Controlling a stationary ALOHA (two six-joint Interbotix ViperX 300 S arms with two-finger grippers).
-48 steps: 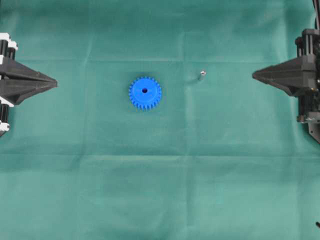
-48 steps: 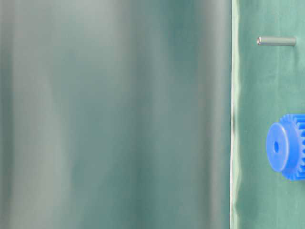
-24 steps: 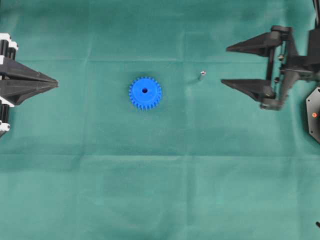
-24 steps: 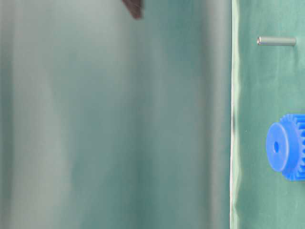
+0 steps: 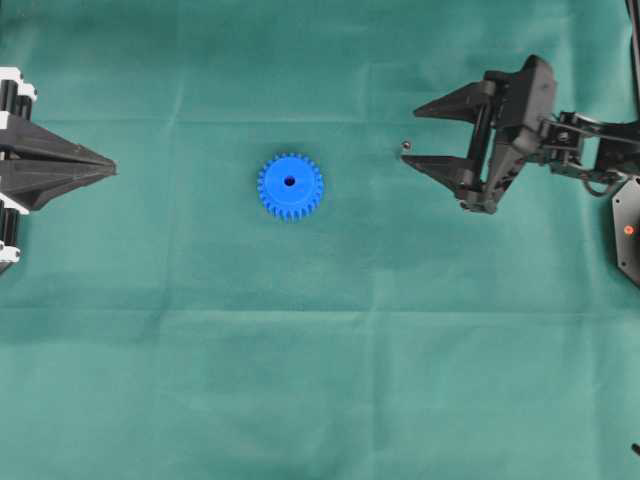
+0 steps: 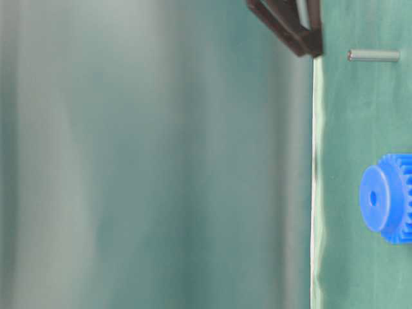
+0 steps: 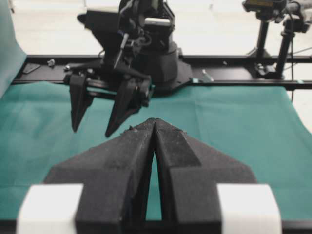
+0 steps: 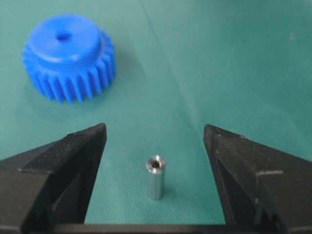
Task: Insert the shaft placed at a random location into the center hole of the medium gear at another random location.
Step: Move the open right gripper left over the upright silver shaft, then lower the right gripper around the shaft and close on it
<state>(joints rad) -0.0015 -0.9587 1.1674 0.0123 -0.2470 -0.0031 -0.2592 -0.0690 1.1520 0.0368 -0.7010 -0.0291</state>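
The medium gear [image 5: 290, 186], bright blue, lies flat on the green cloth left of centre, its center hole [image 5: 290, 181] facing up. The shaft [image 5: 405, 150], a tiny silvery pin, stands upright to the gear's right. My right gripper [image 5: 409, 138] is open, and its fingertips reach the pin from the right. In the right wrist view the shaft [image 8: 155, 177] stands between the spread fingers of the right gripper [image 8: 153, 129], touching neither, with the gear [image 8: 68, 56] beyond at upper left. My left gripper [image 5: 112, 168] rests shut and empty at the left edge.
Green cloth [image 5: 320, 380] covers the table. The right arm's base [image 5: 628, 230] sits at the right edge. In the table-level view the shaft [image 6: 373, 55] and gear [image 6: 386, 197] show at the right, with the right gripper's fingers [image 6: 290, 26] at the top.
The right gripper went from shut to wide open and moved left from the right edge until its fingers flank the shaft. The left gripper, gear and shaft stayed put.
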